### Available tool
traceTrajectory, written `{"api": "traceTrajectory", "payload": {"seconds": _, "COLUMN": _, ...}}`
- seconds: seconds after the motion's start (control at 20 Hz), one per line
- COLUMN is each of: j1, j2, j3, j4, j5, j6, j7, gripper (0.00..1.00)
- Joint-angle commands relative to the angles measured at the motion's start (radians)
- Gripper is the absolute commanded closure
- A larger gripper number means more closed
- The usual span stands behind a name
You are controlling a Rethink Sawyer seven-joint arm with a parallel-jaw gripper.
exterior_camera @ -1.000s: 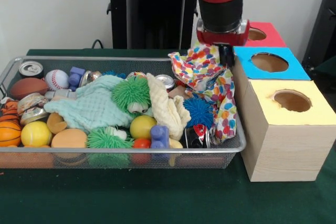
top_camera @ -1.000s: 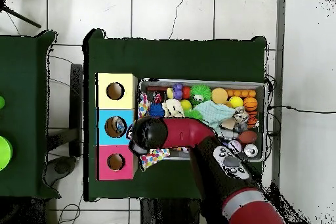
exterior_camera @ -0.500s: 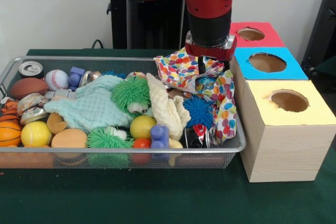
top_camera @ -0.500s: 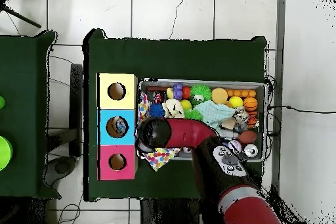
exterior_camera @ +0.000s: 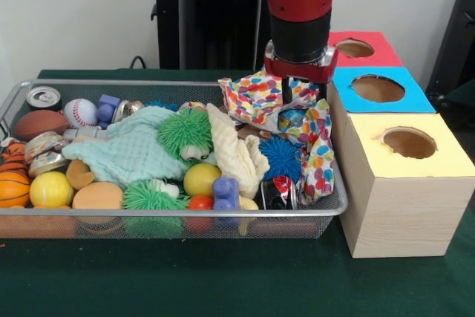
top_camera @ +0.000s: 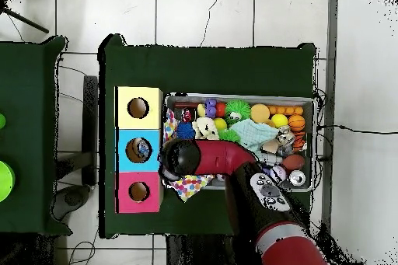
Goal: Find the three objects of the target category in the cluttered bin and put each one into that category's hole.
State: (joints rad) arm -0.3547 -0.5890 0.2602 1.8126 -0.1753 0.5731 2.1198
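Observation:
The silver wire-mesh bin point(exterior_camera: 171, 213) is full of balls, toys, cloths and cans; it also shows in the overhead view point(top_camera: 241, 96). No crushed clear plastic bottle shows in it; any are hidden under the clutter. My gripper point(exterior_camera: 302, 96) hangs over the bin's far right corner, next to the blue box. It is shut on a polka-dot cloth point(exterior_camera: 256, 94) and holds one end up, while the rest drapes over the bin's right rim point(exterior_camera: 320, 157). In the overhead view the arm point(top_camera: 214, 157) covers the gripper, and the cloth point(top_camera: 186, 187) sticks out beside it.
Three boxes with round holes stand right of the bin: yellow point(exterior_camera: 412, 142), blue point(exterior_camera: 378, 88), red point(exterior_camera: 356, 48). Metal cans point(exterior_camera: 43, 97) point(exterior_camera: 236, 115), a mint cloth point(exterior_camera: 130, 150), a cream cloth point(exterior_camera: 234, 154) and spiky balls point(exterior_camera: 185, 131) fill the bin.
The gripper has moved left from over the blue box's edge to over the bin's far right corner, taking the cloth's held end with it.

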Motion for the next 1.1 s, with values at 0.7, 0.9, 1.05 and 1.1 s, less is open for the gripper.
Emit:
{"api": "traceTrajectory", "payload": {"seconds": 0.7, "j1": -0.118, "j2": -0.195, "j3": 0.054, "j4": -0.178, "j5": -0.035, "j6": 0.513, "j7": -0.127, "gripper": 0.0}}
{"api": "traceTrajectory", "payload": {"seconds": 0.9, "j1": -0.152, "j2": -0.115, "j3": 0.068, "j4": -0.205, "j5": -0.087, "j6": 0.408, "j7": -0.171, "gripper": 0.0}}
{"api": "traceTrajectory", "payload": {"seconds": 1.05, "j1": -0.168, "j2": -0.073, "j3": 0.07, "j4": -0.225, "j5": -0.115, "j6": 0.355, "j7": -0.176, "gripper": 0.0}}
{"api": "traceTrajectory", "payload": {"seconds": 1.1, "j1": -0.17, "j2": -0.064, "j3": 0.068, "j4": -0.231, "j5": -0.123, "j6": 0.345, "j7": -0.172, "gripper": 0.0}}
